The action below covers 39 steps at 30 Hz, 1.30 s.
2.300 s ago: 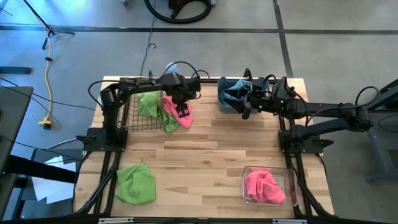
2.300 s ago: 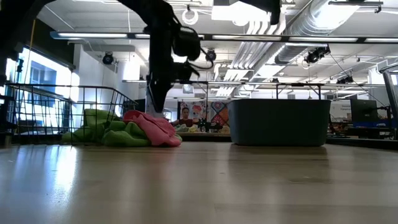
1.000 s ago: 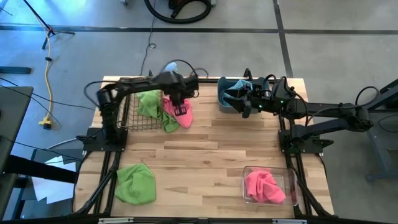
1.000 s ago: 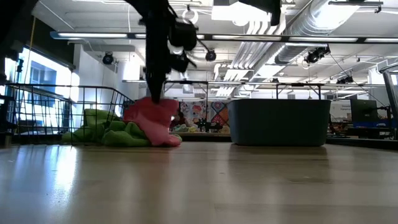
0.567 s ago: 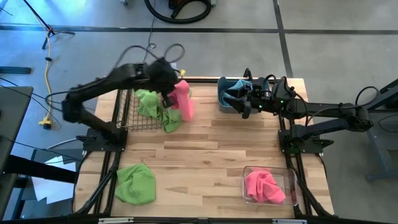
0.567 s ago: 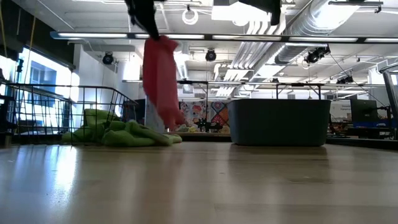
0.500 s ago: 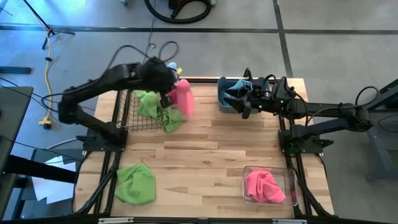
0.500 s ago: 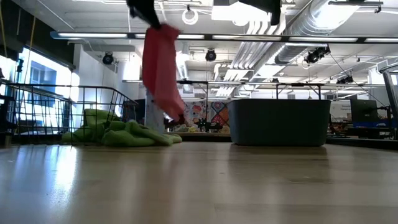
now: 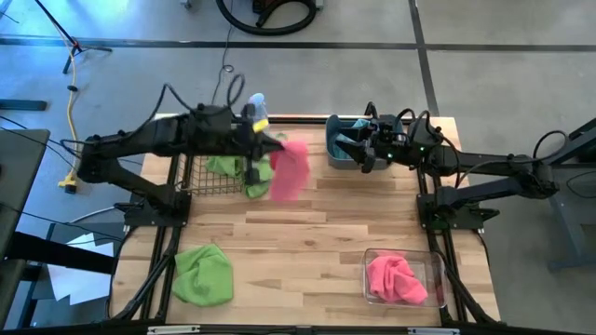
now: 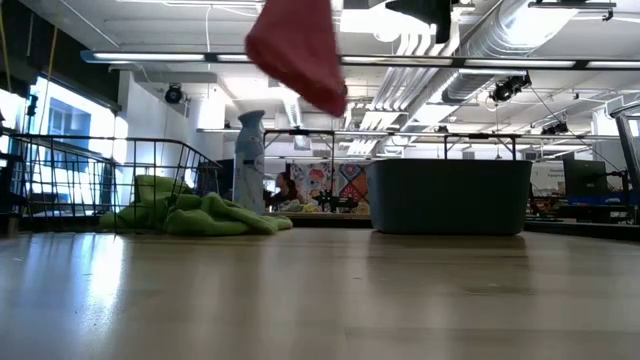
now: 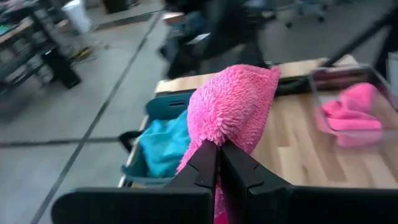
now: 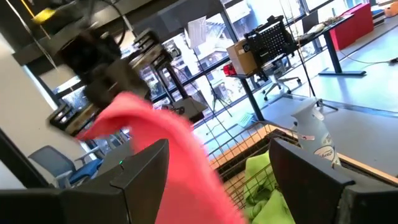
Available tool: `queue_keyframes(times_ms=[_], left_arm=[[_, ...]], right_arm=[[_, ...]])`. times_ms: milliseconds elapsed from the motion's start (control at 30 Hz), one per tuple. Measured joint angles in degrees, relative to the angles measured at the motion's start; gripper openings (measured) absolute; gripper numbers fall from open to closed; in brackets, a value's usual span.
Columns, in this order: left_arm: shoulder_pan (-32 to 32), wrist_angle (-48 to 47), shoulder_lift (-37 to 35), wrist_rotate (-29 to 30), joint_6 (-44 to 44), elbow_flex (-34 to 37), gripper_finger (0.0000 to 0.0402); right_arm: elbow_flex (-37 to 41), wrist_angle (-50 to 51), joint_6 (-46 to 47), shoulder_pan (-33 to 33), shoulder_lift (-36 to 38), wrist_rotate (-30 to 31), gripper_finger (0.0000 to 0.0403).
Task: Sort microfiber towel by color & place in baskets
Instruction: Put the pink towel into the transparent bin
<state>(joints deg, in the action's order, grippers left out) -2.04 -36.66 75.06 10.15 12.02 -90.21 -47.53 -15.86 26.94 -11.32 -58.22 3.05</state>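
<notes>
No legible text, brand, number or sign was found, spray bottle [image 12: 313,139] label carried markings too blurred to read, colourful wall posters [image 10: 338,184] beyond the surface showed no readable lettering

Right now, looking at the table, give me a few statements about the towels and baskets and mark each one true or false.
1. The left gripper is shut on a pink towel held above the table. True.
2. The clear box is empty. False: a pink towel lies in it.
3. A green towel lies loose on the table. True.
4. The right gripper holds a teal towel. False: it is open, holding nothing, at the grey-blue tub.
5. The wire basket holds only pink towels. False: green towels are there.
</notes>
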Motion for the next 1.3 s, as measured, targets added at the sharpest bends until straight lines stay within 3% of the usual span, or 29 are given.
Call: queue_keyframes(times_ms=[400,600,1100,1300], left_arm=[[8.8,-8.9,6.5,-2.0,-3.2,0.1,0.0000],[9.6,-2.7,11.2,-8.2,-2.5,3.8,0.0000],[9.6,-11.5,21.7,-7.7,4.8,4.0,0.0000],[9.6,-16.9,21.6,-3.2,9.7,4.0,0.0000]], right_arm=[[0.0,-0.6,-0.4,-0.3,0.8,0.0,0.0272],[0.0,-0.5,-1.9,-0.3,0.9,0.0,0.0272],[0.0,0.3,-1.4,-0.3,0.9,-2.8,0.0272],[0.0,0.4,-1.3,-0.3,0.9,-3.6,0.0272]])
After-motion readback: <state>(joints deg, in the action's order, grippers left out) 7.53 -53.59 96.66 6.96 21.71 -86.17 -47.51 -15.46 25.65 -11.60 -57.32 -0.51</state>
